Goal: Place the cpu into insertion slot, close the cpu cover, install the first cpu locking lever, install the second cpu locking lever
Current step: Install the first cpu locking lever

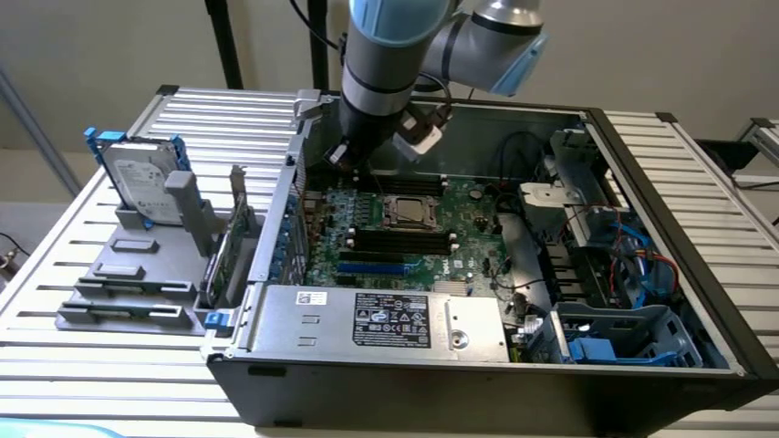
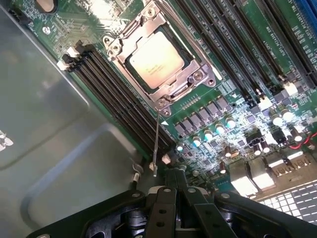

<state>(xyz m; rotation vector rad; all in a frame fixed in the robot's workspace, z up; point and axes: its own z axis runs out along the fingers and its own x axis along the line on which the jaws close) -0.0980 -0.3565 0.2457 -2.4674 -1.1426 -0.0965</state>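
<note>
Pressed together, with nothing to see between them, the fingers of the gripper (image 2: pixel 174 179) hang low over the motherboard (image 2: pixel 233 99). They are just beside the free end of a thin locking lever (image 2: pixel 156 146); I cannot tell if they touch it. This lever stands raised from its hinge at a corner of the cpu cover (image 2: pixel 200 69). The cpu (image 2: pixel 156 59) is already seated, and the cover lies flat around it, the dull metal top showing through its window. In the exterior view it is at the centre of the frame, inside the open computer case (image 1: pixel 487 392).

I judge the lever to be a light, stiff, springy wire, smooth and easy to slip from. Its bent free end looks like the best place to take it. The cpu is fragile and should get no side force.

Room is narrow: black memory slots (image 2: pixel 119 94) run close on both sides of the cover, small capacitors (image 2: pixel 208 134) stand near the lever, and the grey case wall (image 2: pixel 49 124) is close to the gripper. Above the board the space is open.
</note>
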